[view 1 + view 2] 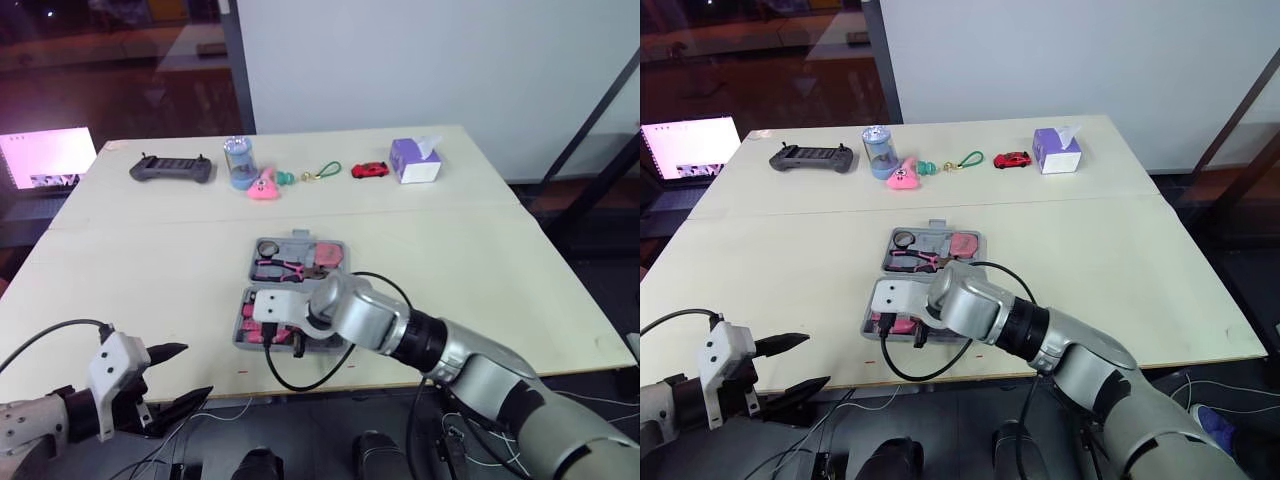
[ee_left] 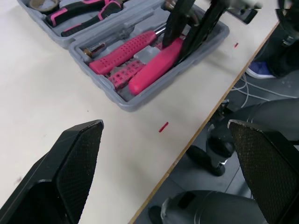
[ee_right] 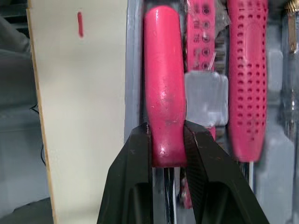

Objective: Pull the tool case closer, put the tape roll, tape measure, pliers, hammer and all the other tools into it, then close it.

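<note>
The grey tool case (image 1: 297, 240) lies open near the table's front edge. Its far half holds the tape roll (image 1: 269, 246), the pink-handled pliers (image 1: 280, 268) and a pink tape measure (image 1: 328, 253). My right gripper (image 3: 166, 140) reaches into the near half and is shut on a smooth pink tool handle (image 3: 162, 93), which lies along the case's front wall beside a dotted pink handle (image 3: 246, 70). My left gripper (image 1: 175, 375) hangs open and holds nothing, off the table's front edge to the left of the case.
Along the back of the table stand a black controller (image 1: 171, 168), a blue jar (image 1: 238, 162), a pink toy (image 1: 264, 184), a green keychain (image 1: 326, 172), a red toy car (image 1: 369, 169) and a purple tissue box (image 1: 415, 160). A lit screen (image 1: 48, 158) stands at the far left.
</note>
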### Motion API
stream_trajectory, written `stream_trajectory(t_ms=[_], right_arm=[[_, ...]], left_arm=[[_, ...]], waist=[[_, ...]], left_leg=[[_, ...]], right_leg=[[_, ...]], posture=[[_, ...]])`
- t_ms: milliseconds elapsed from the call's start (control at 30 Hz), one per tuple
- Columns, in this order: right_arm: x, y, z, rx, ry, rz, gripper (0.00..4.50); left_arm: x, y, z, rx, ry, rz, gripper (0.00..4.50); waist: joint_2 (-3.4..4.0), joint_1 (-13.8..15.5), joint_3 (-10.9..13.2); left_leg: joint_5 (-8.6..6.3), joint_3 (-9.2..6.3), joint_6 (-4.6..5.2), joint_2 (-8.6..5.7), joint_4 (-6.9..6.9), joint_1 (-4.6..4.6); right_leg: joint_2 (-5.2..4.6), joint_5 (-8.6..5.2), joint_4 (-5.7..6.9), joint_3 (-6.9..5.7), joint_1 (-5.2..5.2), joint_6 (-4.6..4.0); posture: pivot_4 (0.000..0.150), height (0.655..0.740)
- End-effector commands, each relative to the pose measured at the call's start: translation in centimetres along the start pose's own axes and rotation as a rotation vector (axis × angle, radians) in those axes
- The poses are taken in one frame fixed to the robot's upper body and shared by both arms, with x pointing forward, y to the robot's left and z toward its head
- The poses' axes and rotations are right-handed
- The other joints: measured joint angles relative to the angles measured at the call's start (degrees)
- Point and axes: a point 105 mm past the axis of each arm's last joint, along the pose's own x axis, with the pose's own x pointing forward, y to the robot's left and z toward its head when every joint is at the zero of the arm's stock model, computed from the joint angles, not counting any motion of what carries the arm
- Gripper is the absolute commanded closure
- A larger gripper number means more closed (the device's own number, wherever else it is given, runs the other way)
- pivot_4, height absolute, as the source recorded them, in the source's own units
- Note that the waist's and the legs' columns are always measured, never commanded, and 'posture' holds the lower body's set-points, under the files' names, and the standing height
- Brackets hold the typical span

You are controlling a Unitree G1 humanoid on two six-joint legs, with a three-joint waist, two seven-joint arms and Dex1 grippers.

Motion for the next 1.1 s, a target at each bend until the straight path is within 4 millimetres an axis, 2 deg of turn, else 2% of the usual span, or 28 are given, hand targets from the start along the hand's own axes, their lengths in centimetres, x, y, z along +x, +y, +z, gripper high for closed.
stream_trajectory(t_ms=[33, 233, 300, 433, 567, 633, 733, 867, 900, 1000, 1100], right_arm=[[-0.1, 0.4, 2.2, -0.043, -0.057, 0.013, 4.10], [0.2, 0.4, 2.1, -0.035, -0.056, 0.022, 4.10], [0.0, 0.2, 2.2, -0.023, -0.066, 0.014, 3.05], [-1.2, -0.2, 3.2, -0.027, -0.117, 0.008, 1.26], [-5.2, -0.6, 4.7, 0.009, -0.250, 0.055, 1.26], [-6.2, -0.8, 4.9, 0.018, -0.298, 0.064, 1.26], [-7.0, -1.6, 5.0, 0.048, -0.391, 0.045, 1.26], [-7.4, -3.2, 4.8, -0.023, -0.576, -0.113, 1.26], [-7.2, -2.4, 4.3, -0.013, -0.612, -0.044, 1.26], [-6.6, -0.7, 3.0, -0.014, -0.635, 0.082, 2.60], [-4.6, -0.5, 2.1, -0.029, -0.636, 0.051, 4.08]], left_arm=[[-0.4, -0.1, 0.7, 0.020, -0.017, 0.015, 0.00], [-0.4, -0.1, 0.7, 0.020, -0.016, 0.019, 0.00], [-0.4, -0.1, 0.7, 0.020, -0.016, 0.020, 0.00], [-0.4, -0.1, 0.7, 0.020, -0.015, 0.019, 0.00], [-0.3, 0.1, 0.7, 0.023, -0.014, 0.014, 0.00], [-0.3, 0.3, 0.8, 0.025, -0.014, 0.013, 0.00], [-0.3, 0.5, 0.9, 0.028, -0.015, 0.012, 0.00], [-0.2, 0.7, 1.2, 0.031, -0.031, 0.006, 0.00], [-0.2, 0.8, 1.3, 0.032, -0.034, 0.006, 0.00], [-0.2, 1.1, 1.5, 0.033, -0.034, 0.005, 0.00], [-0.2, 1.2, 1.5, 0.035, -0.033, 0.000, 0.00]], waist=[[0.00, -0.1, 0.0], [0.00, -0.2, 0.0], [0.00, -0.2, 0.0], [0.01, 0.0, 0.0], [0.01, 0.2, 0.0], [-0.01, 0.2, 0.0], [-0.02, 0.2, 0.0], [-0.04, 0.1, 0.0], [-0.04, 0.1, 0.0], [-0.04, 0.1, 0.0], [-0.04, 0.0, 0.0]], left_leg=[[0.00, 0.01, 0.00, 0.00, 0.00, 0.01], [0.00, 0.00, 0.00, 0.02, -0.03, 0.02], [0.00, 0.00, 0.00, 0.03, -0.03, 0.02], [0.00, 0.00, 0.00, 0.02, -0.03, -0.01], [0.00, 0.00, 0.00, 0.02, -0.02, -0.12], [0.01, 0.00, -0.01, 0.02, 0.00, -0.14], [0.00, -0.01, 0.00, 0.02, -0.02, -0.05], [0.00, 0.01, 0.00, 0.02, -0.02, -0.06], [0.00, 0.02, 0.00, 0.02, -0.02, -0.07], [0.00, 0.03, -0.01, 0.02, -0.01, -0.07], [0.00, 0.02, 0.00, 0.02, -0.01, -0.03]], right_leg=[[0.00, 0.00, 0.00, 0.00, 0.00, 0.00], [0.06, 0.02, 0.04, 0.03, -0.07, -0.04], [0.06, 0.02, 0.04, 0.03, -0.07, -0.04], [0.06, 0.02, 0.04, 0.03, -0.08, -0.04], [0.04, 0.03, 0.01, 0.03, -0.15, -0.04], [0.02, 0.03, 0.01, 0.01, -0.14, -0.03], [0.03, 0.03, 0.00, 0.00, -0.05, -0.04], [0.03, 0.03, -0.01, 0.00, -0.06, -0.03], [0.02, 0.03, -0.01, 0.01, -0.07, -0.03], [0.02, 0.03, 0.00, 0.01, -0.07, -0.03], [0.04, 0.03, 0.01, 0.01, -0.05, -0.03]], posture=[[0.150, 0.7400], [0.150, 0.7400], [0.150, 0.7400], [0.150, 0.7400], [0.150, 0.7400], [0.150, 0.7400], [0.150, 0.7400], [0.150, 0.7400], [0.150, 0.7400], [0.150, 0.7400], [0.150, 0.7400]])
